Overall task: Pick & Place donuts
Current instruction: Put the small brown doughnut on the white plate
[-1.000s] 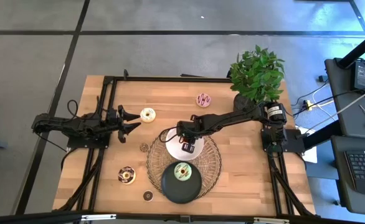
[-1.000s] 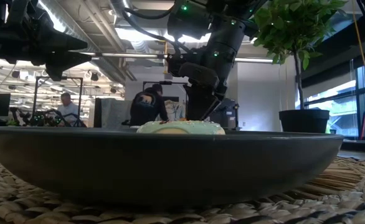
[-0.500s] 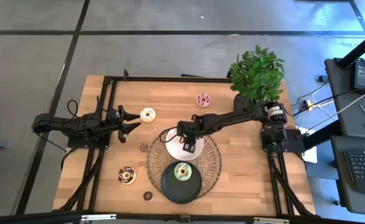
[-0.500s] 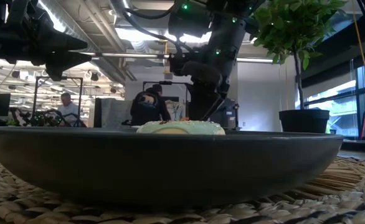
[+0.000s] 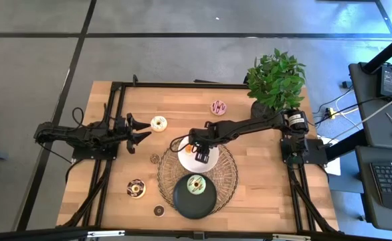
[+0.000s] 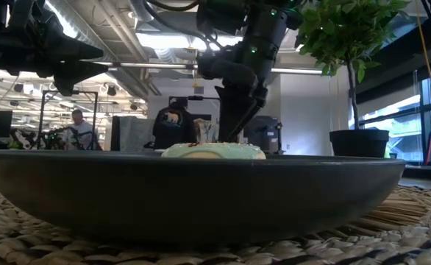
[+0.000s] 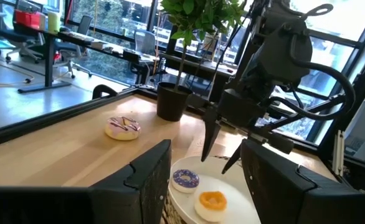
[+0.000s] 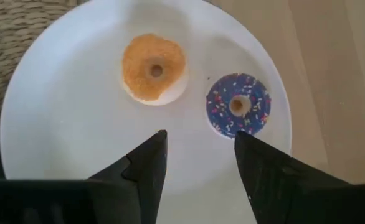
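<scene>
Currently: right gripper point(image 8: 195, 165), fingers wide and empty, above white plate point(image 8: 64, 143) holding orange donut point(image 8: 154, 68) and purple donut point(image 8: 238, 106); placement apparently complete; next, fetch cream donut point(image 5: 158, 124) near idle, open left gripper point(image 5: 144, 128)

Right dark two-finger gripper point(image 5: 203, 155) hanging over round white plate point(image 5: 186, 161), arm reaching in from table's right side, past leafy green potted plant point(image 5: 276, 82). Small orange donut point(image 5: 190, 148) showing beside arm on plate. Plate sitting on round woven wicker mat point(image 5: 226, 175). Round black plate point(image 5: 182, 198) overlapping mat's near edge, carrying green-iced donut point(image 5: 196, 184). Left dark two-finger gripper point(image 5: 142, 130) waiting at left with fingers spread, cream-iced donut point(image 5: 158, 124) just beside. Pink-striped donut point(image 5: 219, 107), chocolate-iced donut point(image 5: 136, 189), small brown donut point(image 5: 158, 211) lying apart on light wooden table point(image 5: 109, 181).
</scene>
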Action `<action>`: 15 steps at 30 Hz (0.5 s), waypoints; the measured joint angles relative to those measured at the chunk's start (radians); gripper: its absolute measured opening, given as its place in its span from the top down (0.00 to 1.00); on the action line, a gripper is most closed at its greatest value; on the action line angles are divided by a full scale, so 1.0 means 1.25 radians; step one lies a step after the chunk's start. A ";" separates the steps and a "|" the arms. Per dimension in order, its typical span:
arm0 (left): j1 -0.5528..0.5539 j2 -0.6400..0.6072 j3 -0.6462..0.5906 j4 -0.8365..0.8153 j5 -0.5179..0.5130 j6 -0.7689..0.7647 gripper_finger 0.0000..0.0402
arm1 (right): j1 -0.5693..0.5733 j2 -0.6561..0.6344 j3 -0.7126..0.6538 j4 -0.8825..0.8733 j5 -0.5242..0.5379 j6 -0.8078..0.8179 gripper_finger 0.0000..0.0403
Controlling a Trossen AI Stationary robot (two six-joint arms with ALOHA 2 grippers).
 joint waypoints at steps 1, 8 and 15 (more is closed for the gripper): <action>0.000 0.000 0.000 0.000 0.000 -0.011 0.53 | 0.000 0.000 0.000 0.000 0.000 0.000 0.53; 0.000 0.000 0.000 0.000 0.000 -0.055 0.53 | 0.000 0.000 0.000 0.038 -0.001 -0.004 0.53; 0.000 0.000 0.000 0.000 0.000 -0.055 0.53 | 0.044 -0.034 -0.001 -0.043 0.004 -0.042 0.53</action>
